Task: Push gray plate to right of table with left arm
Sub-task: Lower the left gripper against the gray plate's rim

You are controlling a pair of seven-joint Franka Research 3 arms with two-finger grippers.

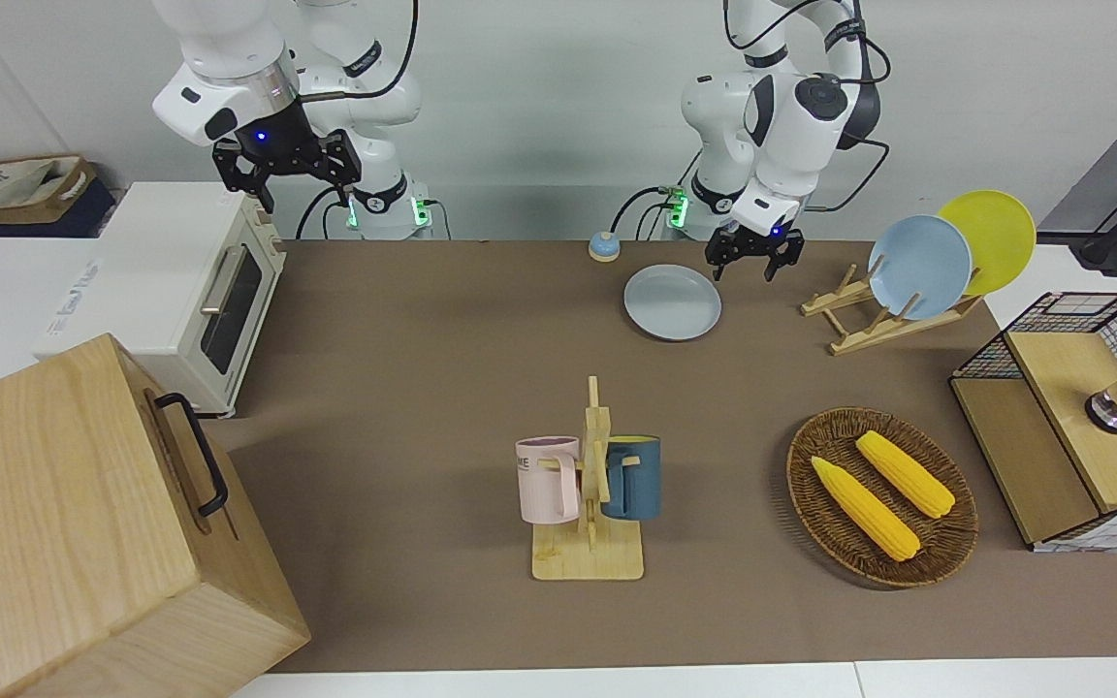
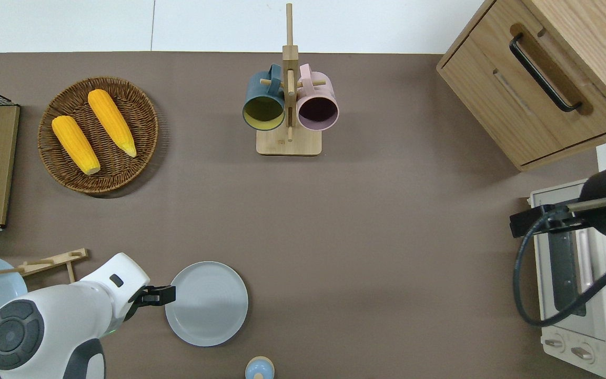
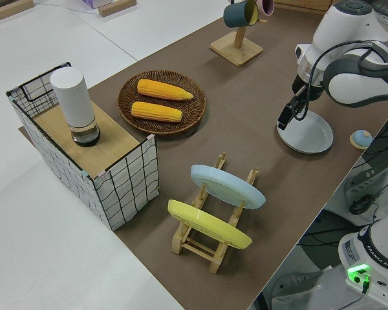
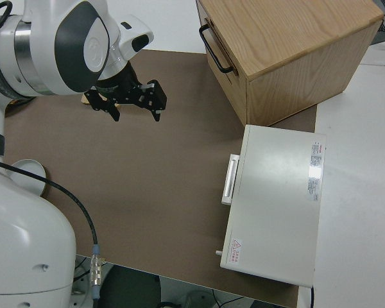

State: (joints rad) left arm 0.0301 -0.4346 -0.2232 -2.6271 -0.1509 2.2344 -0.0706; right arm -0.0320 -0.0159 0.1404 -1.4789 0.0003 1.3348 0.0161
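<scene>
You see a pale bluish-gray plate (image 2: 206, 303) on a matte brown table (image 2: 387, 237). Two yellow corn cobs (image 2: 92, 129) lie in a dark brown woven basket (image 2: 140, 113). A teal mug (image 2: 264, 100) and a pink mug (image 2: 317, 102) hang on a light wooden stand (image 2: 288, 142). The rack (image 1: 869, 325) holds a sky-blue plate (image 1: 919, 267) and a yellow plate (image 1: 995, 237).

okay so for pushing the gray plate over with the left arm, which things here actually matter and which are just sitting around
Part of the job: gray plate; left gripper, open, at the plate's rim; table.

Just lying about: corn basket, mug rack, dish rack with two plates, bell, toaster oven, wooden cabinet. Right arm parked.
</scene>
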